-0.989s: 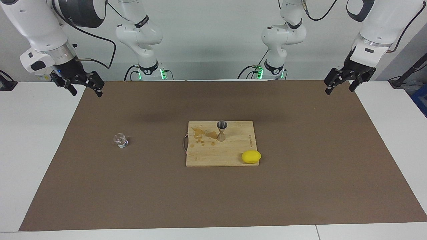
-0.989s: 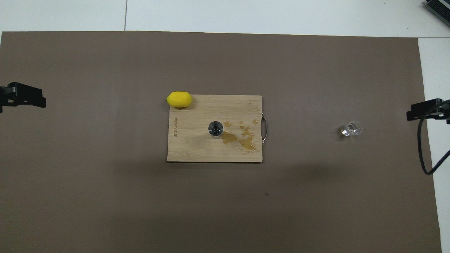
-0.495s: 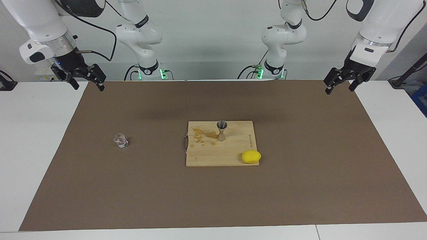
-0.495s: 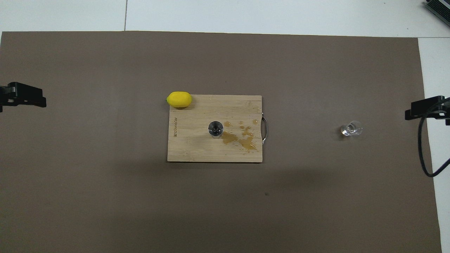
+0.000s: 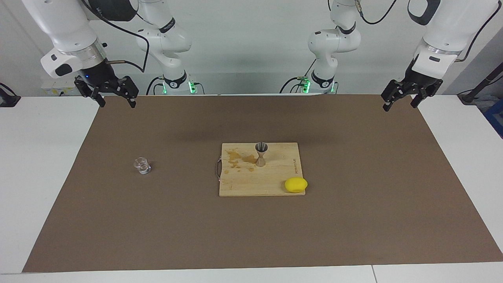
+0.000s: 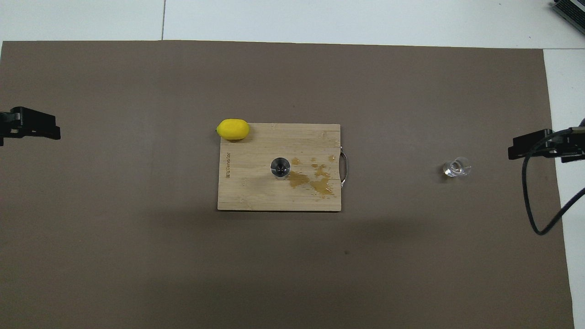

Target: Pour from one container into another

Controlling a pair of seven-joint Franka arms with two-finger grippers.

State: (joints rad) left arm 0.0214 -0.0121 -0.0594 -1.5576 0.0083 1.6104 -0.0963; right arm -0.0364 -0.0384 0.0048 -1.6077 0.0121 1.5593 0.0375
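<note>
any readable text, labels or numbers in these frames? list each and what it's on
Cutting board: one short printed mark along the edge toward the left arm's end; too small to read.
Arm-base rings: a small mark on each; unreadable.
Glass cup, jigger, lemon: no text.

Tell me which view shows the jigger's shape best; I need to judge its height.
The facing view: the jigger stands upright on the cutting board, showing both cones and its narrow waist. The overhead view shows only its round mouth.
</note>
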